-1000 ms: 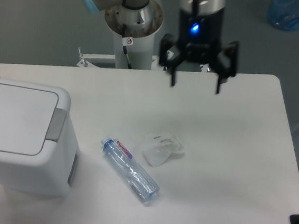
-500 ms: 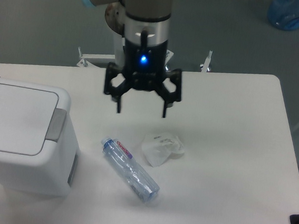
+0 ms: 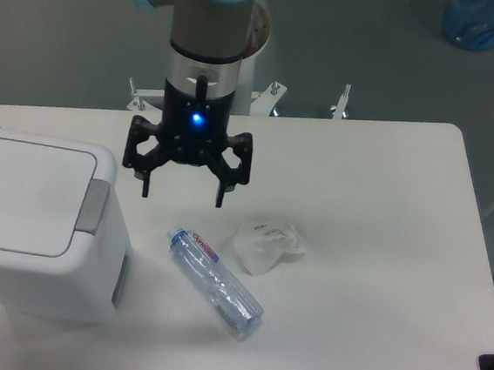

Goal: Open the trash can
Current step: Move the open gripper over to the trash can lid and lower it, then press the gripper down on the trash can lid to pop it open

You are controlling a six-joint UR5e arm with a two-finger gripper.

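The trash can (image 3: pixel 37 226) is a large white boxy bin at the left of the table, its flat lid down. Its gray push button (image 3: pixel 93 206) sits on the lid's right edge. My gripper (image 3: pixel 182 198) hangs open and empty above the table, its two black fingers spread wide. It is to the right of the button and a little farther back, apart from the bin.
A clear plastic bottle (image 3: pixel 214 282) lies on its side in front of the gripper. A crumpled clear wrapper (image 3: pixel 265 242) lies to its right. The white table (image 3: pixel 381 250) extends to the right. The arm's base (image 3: pixel 235 35) stands behind the table.
The gripper has moved left and toward the front, from the table's back middle to a spot near the bin's button. It stays open. Bin, bottle and wrapper have not moved.
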